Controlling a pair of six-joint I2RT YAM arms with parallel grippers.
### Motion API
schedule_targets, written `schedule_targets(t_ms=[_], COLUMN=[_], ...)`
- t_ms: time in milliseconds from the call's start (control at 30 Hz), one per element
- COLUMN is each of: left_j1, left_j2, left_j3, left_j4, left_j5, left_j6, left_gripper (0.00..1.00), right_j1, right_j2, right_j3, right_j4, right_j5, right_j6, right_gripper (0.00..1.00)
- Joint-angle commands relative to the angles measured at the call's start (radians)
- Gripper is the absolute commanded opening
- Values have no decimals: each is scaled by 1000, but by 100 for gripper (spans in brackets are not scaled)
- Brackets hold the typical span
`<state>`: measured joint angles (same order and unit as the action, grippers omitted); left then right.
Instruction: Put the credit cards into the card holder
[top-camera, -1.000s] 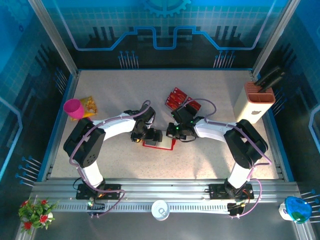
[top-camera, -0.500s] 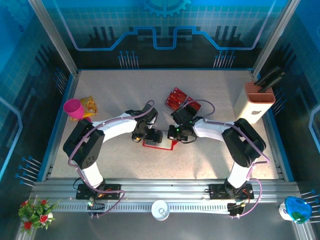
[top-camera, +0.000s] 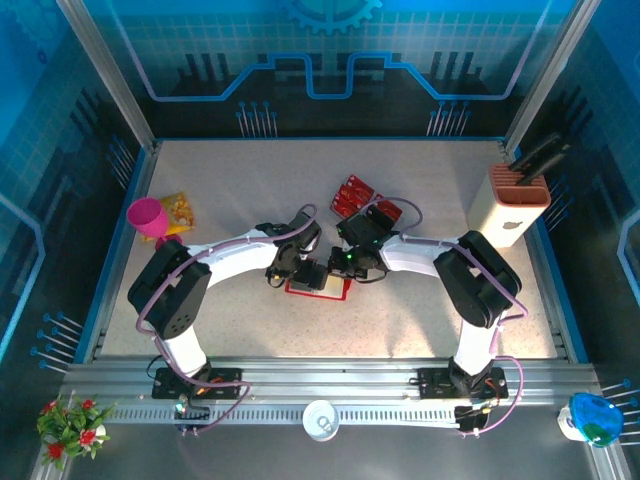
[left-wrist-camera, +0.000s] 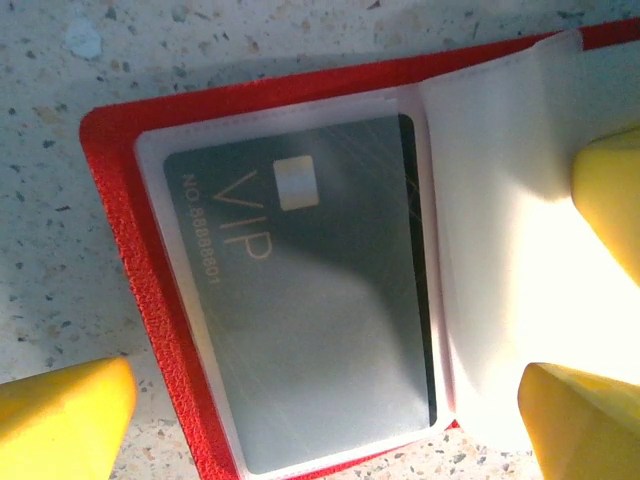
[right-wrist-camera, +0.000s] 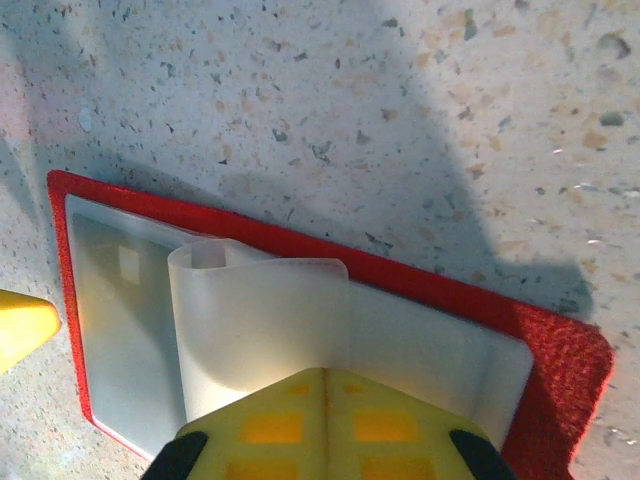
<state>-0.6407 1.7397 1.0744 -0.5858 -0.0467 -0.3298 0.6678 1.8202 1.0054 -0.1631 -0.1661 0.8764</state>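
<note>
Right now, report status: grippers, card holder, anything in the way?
Left gripper open over card holder. Right gripper shut on its clear sleeve, flap raised. One card pocketed; more cards lie beyond. Nothing in the way.

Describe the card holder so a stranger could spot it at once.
On the speckled table, look at the middle, on the near side of the loose red cards. The card holder lies open there: unlike the cards, it is bigger, pale inside with a red rim, and holds a dark VIP card.
</note>
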Motion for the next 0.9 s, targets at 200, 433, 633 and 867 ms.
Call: schedule_targets(t_ms=[200,433,633,867], left_j1=[-9,-10,-10,-10], left_j2=[-61,-63,-31,-2], left_j3=[-28,-39,-66,-85], left_j4=[42,69,85,86], left_j5=[-47,-29,-25,-38], left_j6=[11,8,9,24], left_gripper=[99,99,99,99], right_j1=[12,12,11,11], right_j2=[22,22,18,19], right_j3=[-19,-21,-21,-14], right_j4=[8,10,14,15], right_j5=[-15,-14,-15,-18], right_j6=[26,29,37,41], right_gripper=[0,0,0,0])
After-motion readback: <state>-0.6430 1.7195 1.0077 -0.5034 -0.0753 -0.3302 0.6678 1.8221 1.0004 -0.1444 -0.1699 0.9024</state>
